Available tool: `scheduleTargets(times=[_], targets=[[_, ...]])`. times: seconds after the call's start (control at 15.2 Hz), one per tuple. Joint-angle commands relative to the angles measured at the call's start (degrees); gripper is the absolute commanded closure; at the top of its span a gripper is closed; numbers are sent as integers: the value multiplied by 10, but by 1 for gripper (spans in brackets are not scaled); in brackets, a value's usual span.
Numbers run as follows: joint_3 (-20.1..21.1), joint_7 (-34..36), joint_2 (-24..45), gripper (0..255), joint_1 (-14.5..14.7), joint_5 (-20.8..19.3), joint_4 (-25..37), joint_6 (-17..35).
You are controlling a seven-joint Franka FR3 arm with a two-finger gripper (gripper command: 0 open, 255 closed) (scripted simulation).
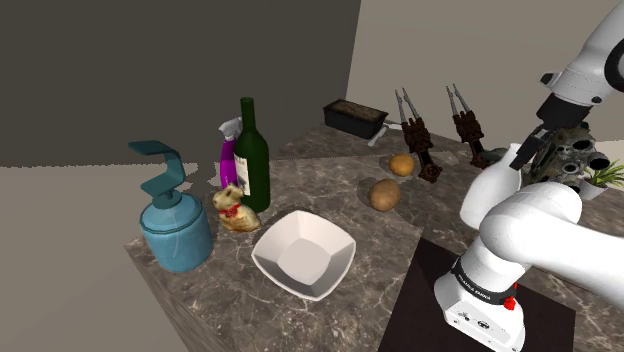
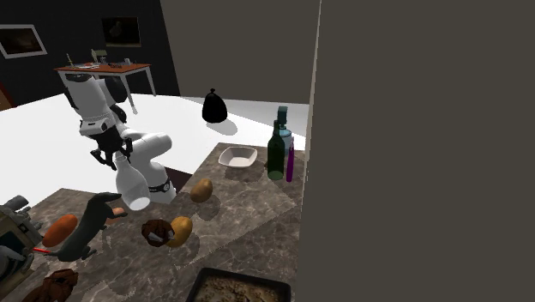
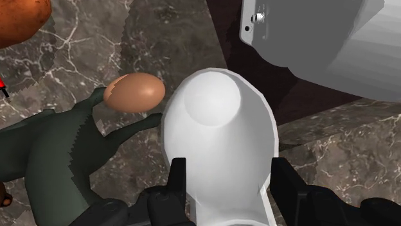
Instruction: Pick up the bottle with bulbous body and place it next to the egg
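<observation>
Pincer [image 3: 228,170] closed part-way on the white bottle [image 3: 218,138]; both black fingers [image 3: 177,181] press against its sides, one on each flank, the jaws held apart by the bottle's width; nothing else between them.

White bottle: bulbous body, narrow upper part; gripped near the upper part, body reaching away from the pincer; in the shoulder view the bottle [image 1: 488,195] hangs tilted below the pincer [image 1: 524,158]; same in the second exterior view, bottle [image 2: 130,180] under the pincer [image 2: 114,157]; whether its base touches the stone counter [image 3: 83,58] cannot be told.

Egg [image 3: 133,92]: brown, lying ahead of the pincer and off to one side of the bottle's far end; apart from the bottle, not touching it; in the second exterior view the egg [image 2: 60,229] sits lower than the pincer and clear of it.

Dark green animal figure [image 3: 45,154]: beside the pincer on the egg's side; the egg is seen by the ends of its two thin legs, contact not resolvable; it stands in front of and left of the egg in the second exterior view [image 2: 90,225].

Arm's white base [image 3: 334,45]: beyond the bottle, on the side away from the egg.

Two potatoes [image 1: 385,194] and a white bowl [image 1: 303,255]: well apart from the pincer, on the shoulder view's left of it.
</observation>
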Motion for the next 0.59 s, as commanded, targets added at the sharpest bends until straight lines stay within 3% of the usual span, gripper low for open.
scheduleTargets(times=[0.0, 0.07, 0.13, 0.53], targets=[[0, 0, 0, 255, 0, 0, 0, 0], [0, 0, 0, 255, 0, 0, 0, 0], [0, 0, 0, 0, 0, 0, 0, 0], [9, 0, 13, 0, 5, 8, 22, -8]])
